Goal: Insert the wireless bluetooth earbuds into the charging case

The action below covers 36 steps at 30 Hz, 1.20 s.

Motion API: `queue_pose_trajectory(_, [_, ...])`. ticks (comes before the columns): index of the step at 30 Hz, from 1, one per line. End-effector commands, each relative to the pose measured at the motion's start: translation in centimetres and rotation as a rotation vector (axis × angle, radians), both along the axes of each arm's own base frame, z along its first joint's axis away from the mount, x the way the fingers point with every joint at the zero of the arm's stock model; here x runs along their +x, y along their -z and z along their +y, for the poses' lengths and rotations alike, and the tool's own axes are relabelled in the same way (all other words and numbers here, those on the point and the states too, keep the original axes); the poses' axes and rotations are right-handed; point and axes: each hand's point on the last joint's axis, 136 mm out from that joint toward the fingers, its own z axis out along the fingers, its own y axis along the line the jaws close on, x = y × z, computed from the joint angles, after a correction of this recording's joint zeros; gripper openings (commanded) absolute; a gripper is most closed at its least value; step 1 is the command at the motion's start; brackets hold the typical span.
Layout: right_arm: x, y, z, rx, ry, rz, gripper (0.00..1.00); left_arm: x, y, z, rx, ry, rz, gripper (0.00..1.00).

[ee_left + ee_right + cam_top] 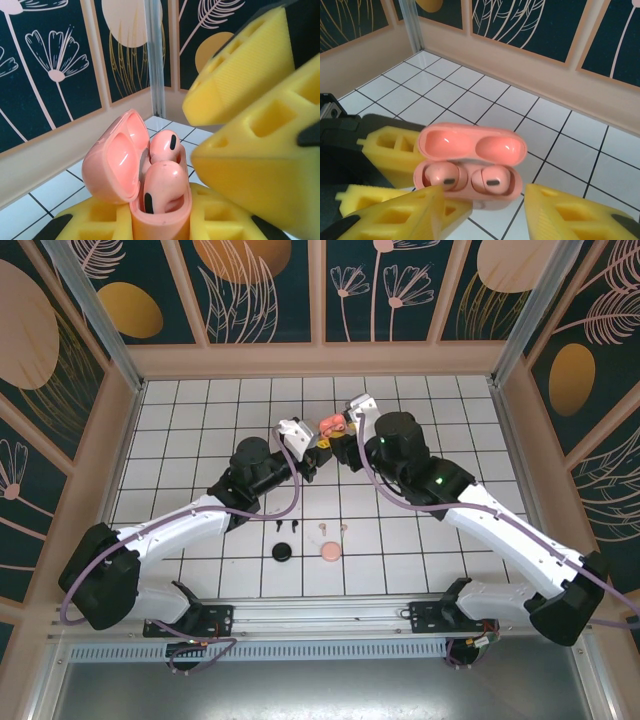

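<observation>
A coral-pink charging case (160, 210) is held off the table with its lid (112, 160) swung open. My left gripper (160, 222) is shut on the case's lower body, its yellow fingers (85, 222) on either side. Two coral-pink earbuds (492, 181) (442, 176) sit in the case's wells. My right gripper (485, 205) hangs just in front of the case (470, 187), open, nothing between its fingers (405, 215). In the top view the case (330, 423) is between the left gripper (318, 440) and the right gripper (345, 428).
On the tiles nearer the arm bases lie two black earbuds (280, 527), a black case (283, 553), two pale pink earbuds (322, 528) and a pink case (330, 551). Wooden walls (320, 360) ring the white tiled table.
</observation>
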Motion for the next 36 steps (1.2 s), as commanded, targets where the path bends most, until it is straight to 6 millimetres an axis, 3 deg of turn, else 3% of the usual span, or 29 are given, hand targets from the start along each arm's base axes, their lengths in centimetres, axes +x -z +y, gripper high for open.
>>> queue_pose_trajectory(1, [-0.8, -1.4, -0.9, 0.064, -0.019, 0.014, 0.52, -0.1, -2.7, -0.4, -0.067, 0.011, -0.050, 0.00])
queue_pose_trajectory(13, [-1.0, -5.6, -1.4, 0.240, -0.054, 0.011, 0.60, 0.0, -2.4, -0.5, -0.067, 0.013, -0.042, 0.00])
queue_pose_trajectory(20, [0.8, -7.5, -3.2, 0.334, 0.035, 0.052, 0.58, 0.0, -2.3, -0.5, -0.063, 0.015, -0.042, 0.00])
queue_pose_trajectory(23, [1.9, -7.6, -3.0, 0.335, 0.059, 0.109, 0.51, 0.0, -2.0, -0.6, -0.054, 0.019, -0.043, 0.00])
queue_pose_trajectory(30, [4.7, -5.3, -1.0, 0.230, 0.085, 0.286, 0.11, -0.1, -0.9, -1.0, -0.007, 0.039, -0.058, 0.00])
queue_pose_trajectory(36, [6.8, -2.6, 0.8, 0.147, 0.081, 0.436, 0.01, -0.5, -0.5, -1.4, 0.035, 0.070, -0.094, 0.00])
